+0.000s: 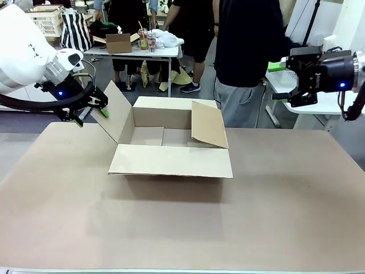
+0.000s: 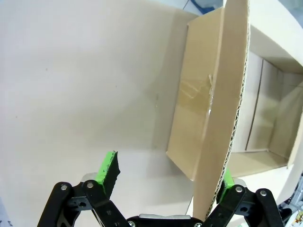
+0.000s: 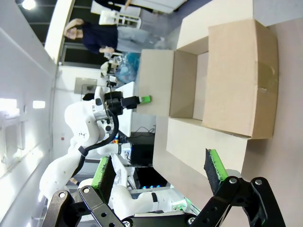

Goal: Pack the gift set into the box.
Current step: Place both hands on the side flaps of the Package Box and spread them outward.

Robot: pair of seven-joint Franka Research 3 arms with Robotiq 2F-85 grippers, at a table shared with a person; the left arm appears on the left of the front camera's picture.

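The box [image 1: 171,142] stands open in the middle of the table, its right flap leaning in over the opening and its inside bare. My left gripper [image 1: 94,113] hovers at the box's left flap [image 1: 117,111]. In the left wrist view this gripper [image 2: 166,177] is open, and the flap's corrugated edge [image 2: 227,142] stands between its fingers, close to the right-hand green pad [image 2: 227,180]. My right gripper [image 1: 285,80] hangs high at the right, away from the box; in its wrist view it [image 3: 158,170] is open and holds nothing, with the box [image 3: 236,80] ahead. The gift set is out of view.
A person in a dark top and grey trousers [image 1: 245,57] stands just behind the box at the table's far edge. Farther back is a white table [image 1: 137,52] with a small carton and bottles. Another white table [image 1: 285,85] is at the right.
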